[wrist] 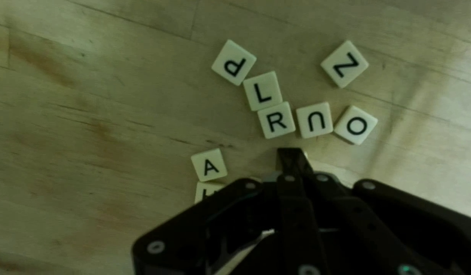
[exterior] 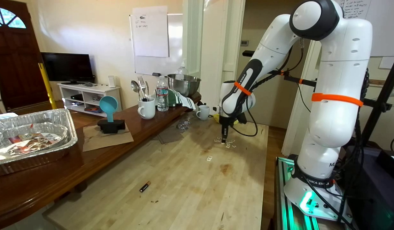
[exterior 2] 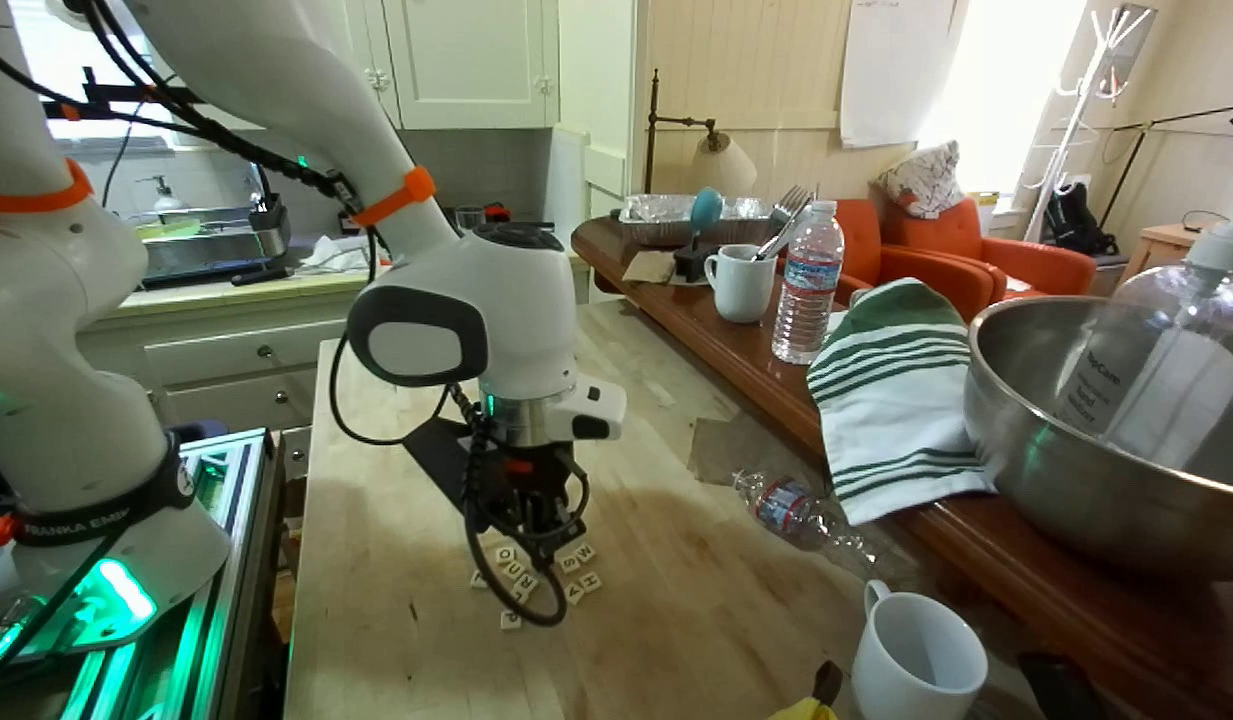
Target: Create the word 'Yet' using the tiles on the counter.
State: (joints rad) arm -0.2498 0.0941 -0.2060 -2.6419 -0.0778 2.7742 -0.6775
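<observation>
My pincer [wrist: 291, 154] is pressed together. The letter tiles [wrist: 276, 120] look light, hard and slippery; I'd pinch one by its left and right edges.

Armchairs [exterior 2: 921, 238] and a television [exterior: 68, 67] show a home.

A television [exterior: 67, 67] is borne by a white stand [exterior: 115, 91]; a dark door [exterior: 11, 59] is pierced by arched panes [exterior: 7, 15] (brightly lit); orange armchairs [exterior 2: 936, 248] are set near a glaring window [exterior 2: 1006, 80].
</observation>
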